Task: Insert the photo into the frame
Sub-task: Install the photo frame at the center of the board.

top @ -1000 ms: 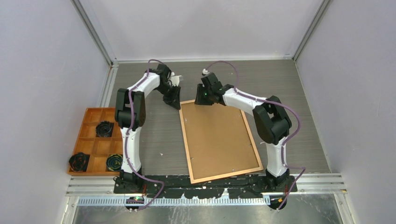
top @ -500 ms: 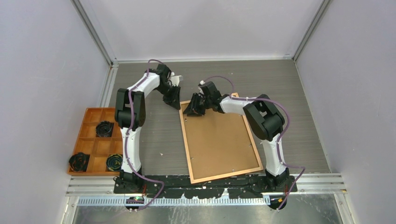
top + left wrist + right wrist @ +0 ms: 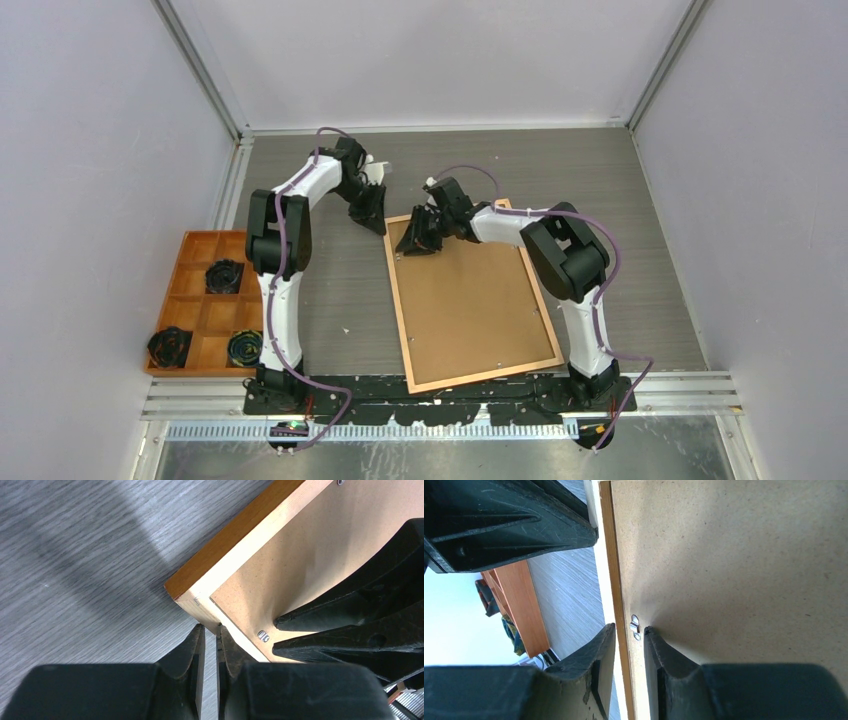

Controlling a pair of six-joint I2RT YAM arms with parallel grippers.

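R gripper [image 3: 415,240] came down onto frame [image 3: 470,300] corner, slightly spread astride a clip [image 3: 635,627]; L gripper [image 3: 210,628] pressed together, empty. Likely unlocking back first.

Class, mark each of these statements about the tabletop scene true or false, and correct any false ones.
1. The frame lies with its fibreboard back facing up. True.
2. The right gripper has a fingertip on either side of a small metal clip. True.
3. The left gripper is clamped on the frame's rail. False: its tips sit by the frame's corner with nothing between them.
4. The orange tray sits on the right arm's side. False: it is on the left arm's side.
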